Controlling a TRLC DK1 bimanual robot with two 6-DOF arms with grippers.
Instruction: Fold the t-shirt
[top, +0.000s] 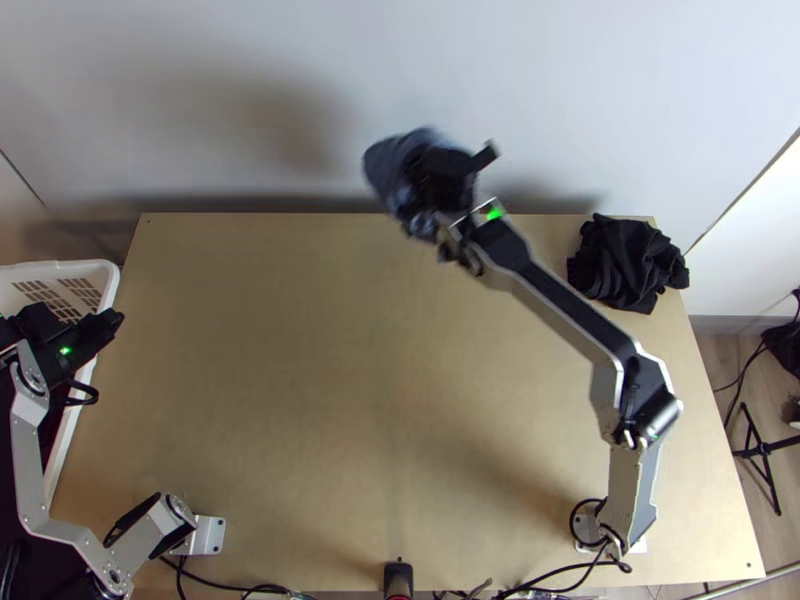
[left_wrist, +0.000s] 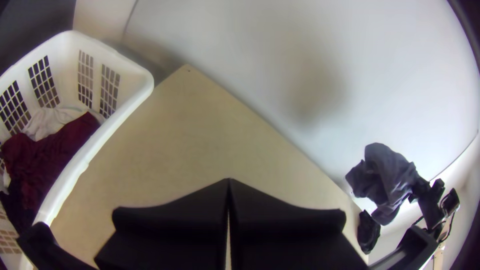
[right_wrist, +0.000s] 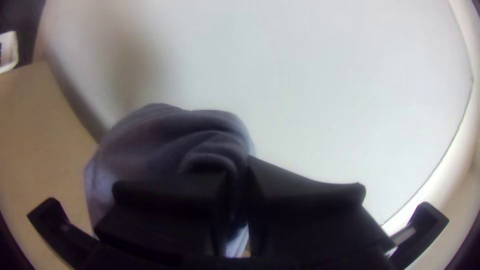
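A bunched grey-blue t-shirt (top: 397, 172) hangs from my right gripper (top: 440, 178), raised near the table's far edge. In the right wrist view the t-shirt (right_wrist: 165, 140) is crumpled, with a part of it pinched between the fingers of my right gripper (right_wrist: 237, 175); which part cannot be told. In the top view my left gripper (top: 112, 322) is at the basket's side on the left. The left wrist view has my left gripper (left_wrist: 229, 182) shut with its fingertips together, and the t-shirt (left_wrist: 382, 177) far off, held up by the right arm.
A black cloth (top: 625, 262) lies bunched at the table's far right corner. A white basket (left_wrist: 112, 125) at the left holds dark red, white and black cloths (left_wrist: 50, 150). The wooden table (top: 300, 400) lies between the arms, with a pale wall (top: 600, 90) behind it.
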